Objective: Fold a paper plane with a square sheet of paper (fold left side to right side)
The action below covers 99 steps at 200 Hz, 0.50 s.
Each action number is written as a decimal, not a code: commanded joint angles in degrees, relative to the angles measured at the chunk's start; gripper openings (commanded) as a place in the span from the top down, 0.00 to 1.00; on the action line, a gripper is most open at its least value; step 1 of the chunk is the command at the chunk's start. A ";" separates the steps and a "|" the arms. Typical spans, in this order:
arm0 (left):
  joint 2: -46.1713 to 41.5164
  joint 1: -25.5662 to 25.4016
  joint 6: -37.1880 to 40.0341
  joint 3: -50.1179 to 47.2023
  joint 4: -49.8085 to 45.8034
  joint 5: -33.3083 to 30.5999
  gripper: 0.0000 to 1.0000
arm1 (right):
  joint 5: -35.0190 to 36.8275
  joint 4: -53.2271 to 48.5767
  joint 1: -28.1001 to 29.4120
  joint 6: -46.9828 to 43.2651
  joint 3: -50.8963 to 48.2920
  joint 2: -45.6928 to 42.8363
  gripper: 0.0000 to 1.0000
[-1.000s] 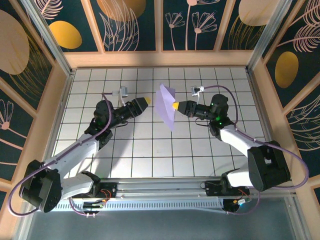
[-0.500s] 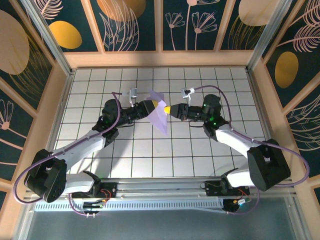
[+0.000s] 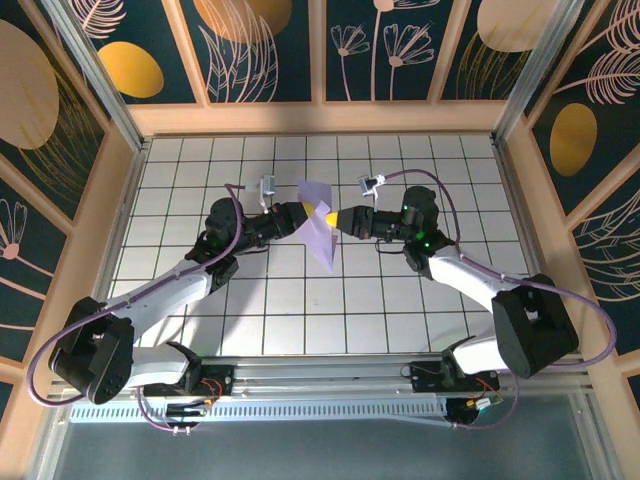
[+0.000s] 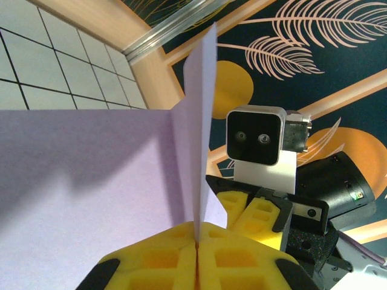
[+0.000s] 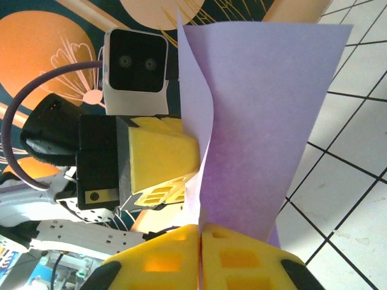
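The lavender sheet of paper (image 3: 317, 236), folded narrow with a point toward me, hangs above the middle of the white grid table (image 3: 300, 310). My left gripper (image 3: 301, 211) meets it from the left and is shut on its upper edge. In the left wrist view the paper (image 4: 91, 181) runs into the seam of the left gripper (image 4: 197, 243). My right gripper (image 3: 331, 217) comes from the right, tip to tip with the left. Its pads (image 5: 242, 260) are together on the paper (image 5: 266, 115) at the right gripper (image 5: 200, 232) seam. The left gripper's fingers (image 5: 160, 154) pinch the sheet between them.
Wooden walls (image 3: 320, 118) with painted panels ring the table, with metal posts (image 3: 95, 70) at the corners. A metal rail (image 3: 320, 385) carrying both arm bases runs along the near edge. Cables loop beside each arm.
Both arms closed in toward the centre and the paper shifted left with the right gripper. The left gripper, open a second ago, has shut on the paper's edge.
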 commanded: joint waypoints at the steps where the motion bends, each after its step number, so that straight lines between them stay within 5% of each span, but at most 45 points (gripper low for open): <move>1: -0.72 -0.39 0.04 1.48 3.22 -0.76 0.96 | 1.40 -2.68 -1.27 -2.06 1.66 -3.11 0.78; 64: -0.57 -0.73 -0.14 1.66 5.68 -2.44 0.97 | 6.47 -19.62 -4.74 -8.48 -0.68 -12.53 0.29; 99: -0.72 -0.91 -0.28 2.19 5.91 -2.74 0.97 | 4.47 -18.67 -3.69 -5.33 -5.99 -14.21 0.18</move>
